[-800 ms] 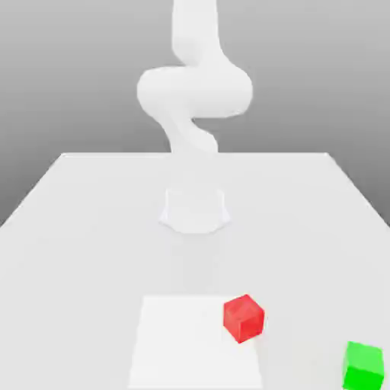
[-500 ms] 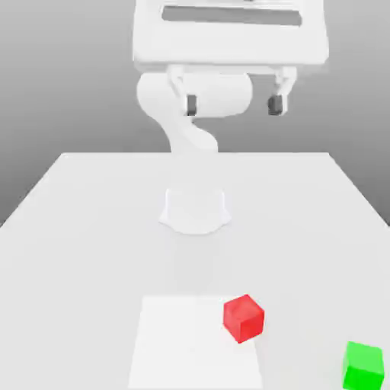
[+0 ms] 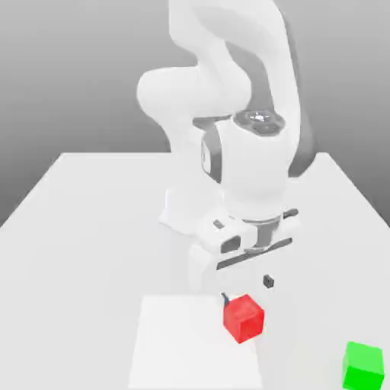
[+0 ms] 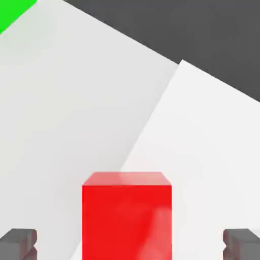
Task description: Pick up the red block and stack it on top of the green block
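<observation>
Red block (image 3: 244,318) sits low and a little right of centre in the exterior view, resting on the paler square patch (image 3: 183,343) of the table (image 3: 99,228), near that patch's right edge. Half a second ago my pincer (image 3: 246,289) hung high near the top of the frame, well above everything; now it has dropped to just over the block, fingers spread wide — one dark fingertip (image 3: 225,296) just at the block's upper left corner, the other (image 3: 268,281) up to its right. In the hand view the block (image 4: 127,213) lies squarely between my two pads (image 4: 18,242), nothing gripped yet. So the approach is nearly done — I judge a short further descent and then closing comes next. Green block (image 3: 362,366) waits in the lower right corner, well apart.
</observation>
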Controlling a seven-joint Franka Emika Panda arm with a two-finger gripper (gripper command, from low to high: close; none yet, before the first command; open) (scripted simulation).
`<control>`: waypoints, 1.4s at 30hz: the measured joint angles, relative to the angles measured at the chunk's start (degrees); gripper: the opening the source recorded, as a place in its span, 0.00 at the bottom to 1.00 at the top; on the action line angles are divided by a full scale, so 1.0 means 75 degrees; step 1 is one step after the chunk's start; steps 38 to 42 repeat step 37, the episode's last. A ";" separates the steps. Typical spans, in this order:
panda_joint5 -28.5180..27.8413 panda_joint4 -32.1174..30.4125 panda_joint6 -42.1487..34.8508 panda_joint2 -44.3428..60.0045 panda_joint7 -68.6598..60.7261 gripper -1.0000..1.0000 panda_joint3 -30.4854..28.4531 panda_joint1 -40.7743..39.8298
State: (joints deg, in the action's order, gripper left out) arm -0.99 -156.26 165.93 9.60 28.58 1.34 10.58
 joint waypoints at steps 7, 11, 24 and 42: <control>-0.0058 0.0096 0.0592 0.0701 0.0045 0.00 -0.0062 0.0047; -0.0056 0.0063 0.0405 0.0482 0.0042 0.00 -0.0034 0.0022; -0.0178 0.1814 -0.1966 -0.0121 -0.0245 0.00 0.0534 0.0643; -0.0641 0.3591 -0.1952 0.1694 -0.0241 1.00 0.0816 0.1316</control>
